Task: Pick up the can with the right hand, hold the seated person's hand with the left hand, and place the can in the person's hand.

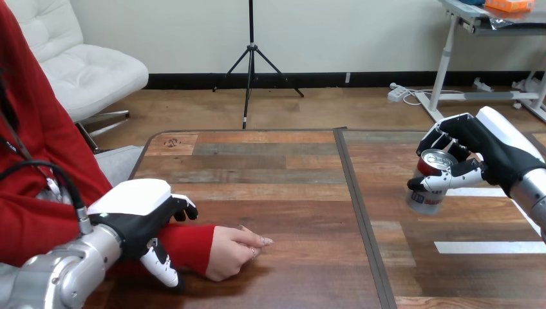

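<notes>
Left hand (138,222); can (426,197) inside right fingers (442,139)

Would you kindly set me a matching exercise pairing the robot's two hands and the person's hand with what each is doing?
Things:
1. left hand
2. right hand
3. person's hand

States:
A. curled round the can
B. resting on the wooden table, holding nothing
C. open over the person's red-sleeved forearm

Pairs: 1-C, 2-A, 3-B.
</notes>
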Controlling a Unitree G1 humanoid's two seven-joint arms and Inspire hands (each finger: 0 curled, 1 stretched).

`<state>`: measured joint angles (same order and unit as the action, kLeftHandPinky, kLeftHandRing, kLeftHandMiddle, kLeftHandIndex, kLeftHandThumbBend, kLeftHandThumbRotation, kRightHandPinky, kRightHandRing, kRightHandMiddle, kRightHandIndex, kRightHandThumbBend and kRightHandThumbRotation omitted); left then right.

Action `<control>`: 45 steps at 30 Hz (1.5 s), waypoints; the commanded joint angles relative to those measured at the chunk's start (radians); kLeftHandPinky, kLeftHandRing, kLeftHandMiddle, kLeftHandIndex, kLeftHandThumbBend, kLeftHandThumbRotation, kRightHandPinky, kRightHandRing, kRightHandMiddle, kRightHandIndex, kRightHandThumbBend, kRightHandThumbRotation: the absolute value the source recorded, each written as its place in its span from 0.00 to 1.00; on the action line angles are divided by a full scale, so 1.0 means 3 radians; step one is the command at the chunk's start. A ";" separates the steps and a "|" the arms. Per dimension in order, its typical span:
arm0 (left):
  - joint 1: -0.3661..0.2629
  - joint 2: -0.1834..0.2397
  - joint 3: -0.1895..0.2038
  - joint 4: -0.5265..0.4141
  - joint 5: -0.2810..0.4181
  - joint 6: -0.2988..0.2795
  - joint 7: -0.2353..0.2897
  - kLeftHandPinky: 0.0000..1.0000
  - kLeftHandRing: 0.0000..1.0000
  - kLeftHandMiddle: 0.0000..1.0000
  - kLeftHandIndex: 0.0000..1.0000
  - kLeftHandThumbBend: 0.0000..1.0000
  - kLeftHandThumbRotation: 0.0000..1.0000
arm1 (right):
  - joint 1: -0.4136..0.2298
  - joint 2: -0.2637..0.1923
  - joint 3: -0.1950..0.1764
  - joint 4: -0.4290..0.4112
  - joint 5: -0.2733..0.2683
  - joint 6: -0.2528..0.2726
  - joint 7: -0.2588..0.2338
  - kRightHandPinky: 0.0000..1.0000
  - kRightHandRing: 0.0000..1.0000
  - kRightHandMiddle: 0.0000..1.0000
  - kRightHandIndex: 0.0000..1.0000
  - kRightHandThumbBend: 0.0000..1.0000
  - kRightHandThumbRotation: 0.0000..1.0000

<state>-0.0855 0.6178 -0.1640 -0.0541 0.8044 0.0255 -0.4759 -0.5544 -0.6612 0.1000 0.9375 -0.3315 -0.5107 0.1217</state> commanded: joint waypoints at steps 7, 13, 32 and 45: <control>-0.0358 0.0116 -0.0139 0.0254 0.0125 -0.0131 0.0159 0.69 0.77 0.79 0.77 1.00 0.11 | -0.0281 -0.0125 -0.0136 -0.0156 0.0086 -0.0082 -0.0040 0.39 0.38 0.47 0.48 0.76 0.00; -0.0429 0.0127 -0.0209 0.0371 0.0186 -0.0209 0.0191 0.68 0.76 0.79 0.77 1.00 0.11 | -0.0284 -0.0126 -0.0136 -0.0146 0.0082 -0.0090 -0.0048 0.39 0.38 0.47 0.48 0.76 0.00; -0.0625 0.0103 -0.0378 0.0690 0.0307 -0.0349 0.0271 0.66 0.73 0.76 0.74 0.99 0.14 | -0.0271 -0.0143 -0.0130 -0.0193 0.0040 -0.0044 -0.0085 0.36 0.36 0.46 0.48 0.76 0.00; -0.0661 0.0018 -0.0423 0.0874 0.0278 -0.0414 0.0549 0.55 0.65 0.69 0.67 0.98 0.07 | -0.0263 -0.0131 -0.0148 -0.0199 0.0076 -0.0076 -0.0065 0.38 0.38 0.47 0.48 0.76 0.00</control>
<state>-0.2222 0.6272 -0.2782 0.1726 0.8879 -0.0897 -0.3585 -0.5545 -0.6622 0.0943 0.9375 -0.3304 -0.5135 0.1214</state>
